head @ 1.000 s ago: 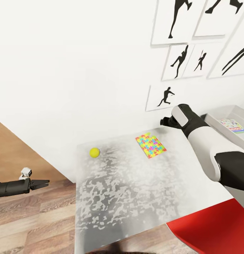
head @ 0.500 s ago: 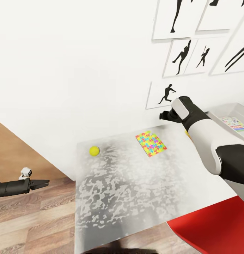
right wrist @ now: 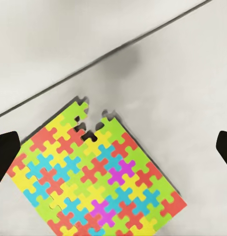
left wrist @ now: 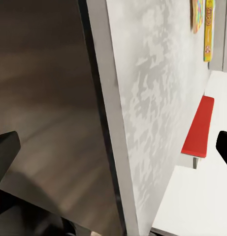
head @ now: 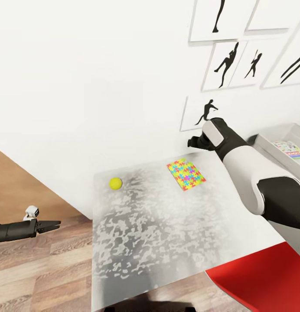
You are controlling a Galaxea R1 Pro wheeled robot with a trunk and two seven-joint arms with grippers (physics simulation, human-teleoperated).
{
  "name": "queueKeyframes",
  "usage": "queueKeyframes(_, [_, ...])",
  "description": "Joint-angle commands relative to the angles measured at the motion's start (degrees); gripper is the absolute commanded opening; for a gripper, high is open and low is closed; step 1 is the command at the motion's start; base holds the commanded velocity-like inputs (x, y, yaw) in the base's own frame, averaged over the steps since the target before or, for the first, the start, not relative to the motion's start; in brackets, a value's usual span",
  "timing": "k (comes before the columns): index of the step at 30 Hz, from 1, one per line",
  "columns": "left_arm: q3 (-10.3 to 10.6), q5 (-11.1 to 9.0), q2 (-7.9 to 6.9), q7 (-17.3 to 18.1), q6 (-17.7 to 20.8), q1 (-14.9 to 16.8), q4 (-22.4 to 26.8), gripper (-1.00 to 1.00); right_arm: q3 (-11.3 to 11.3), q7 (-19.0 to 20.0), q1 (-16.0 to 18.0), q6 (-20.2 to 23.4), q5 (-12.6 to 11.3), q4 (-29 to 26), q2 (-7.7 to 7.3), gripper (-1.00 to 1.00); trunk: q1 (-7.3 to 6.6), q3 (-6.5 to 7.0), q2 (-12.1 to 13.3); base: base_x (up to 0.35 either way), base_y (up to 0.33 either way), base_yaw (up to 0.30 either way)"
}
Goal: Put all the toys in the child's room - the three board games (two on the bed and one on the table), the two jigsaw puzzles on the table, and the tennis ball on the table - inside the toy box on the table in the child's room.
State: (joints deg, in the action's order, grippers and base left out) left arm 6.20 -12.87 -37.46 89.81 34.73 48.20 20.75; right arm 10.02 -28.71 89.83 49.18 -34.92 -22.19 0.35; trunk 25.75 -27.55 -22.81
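A jigsaw puzzle point(head: 186, 174) lies flat near the far edge of the table point(head: 167, 234), by the wall. My right gripper point(head: 191, 141) hovers above its far side. In the right wrist view the right gripper point(right wrist: 113, 152) is open, with the puzzle point(right wrist: 93, 177) below and between the fingertips point(right wrist: 5, 152). The tennis ball point(head: 115, 183) rests at the table's far left corner. The toy box point(head: 271, 145) stands at the right with a printed board game point(head: 291, 149) inside. My left gripper point(head: 52, 225) is open over the floor, left of the table.
A red chair point(head: 262, 281) sits at the table's near right corner. Black silhouette pictures point(head: 228, 65) hang on the white wall behind. The left wrist view looks along the table's edge point(left wrist: 106, 123) to the chair point(left wrist: 198, 128) and a flat yellow printed piece point(left wrist: 209, 29).
My right gripper has moved a little to the left and farther toward the wall, over the puzzle. The head view has shifted slightly. The left arm has not moved.
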Motion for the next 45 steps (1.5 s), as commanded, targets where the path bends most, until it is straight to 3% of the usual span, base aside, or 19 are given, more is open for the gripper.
queueKeyframes(1, [0.5,-0.4,-0.07,0.2,0.6,0.1,0.0,1.0,0.4,-0.5,0.1,0.2,-0.6,0.0,0.01,1.0,0.03,-0.17,-0.1,0.0,0.0,0.0])
queueKeyframes(22, [0.5,-0.4,-0.09,0.2,0.6,0.1,0.0,1.0,0.3,-0.5,0.8,0.3,-0.6,-0.2,-1.16,1.0,0.03,-1.85,-0.1,0.0,0.0,0.0])
queueKeyframes(31, [0.4,-0.4,-1.46,0.2,0.6,0.1,0.0,1.0,0.2,-0.5,1.4,0.3,-0.6,-0.6,-1.25,1.0,0.03,-2.57,-0.1,0.0,0.0,0.0])
queueKeyframes(45, [0.4,-0.3,-1.57,0.2,0.6,0.1,0.0,1.0,0.3,-0.5,1.9,0.3,-0.6,-0.5,-1.44,1.0,0.03,-3.69,-0.1,0.0,0.0,0.0])
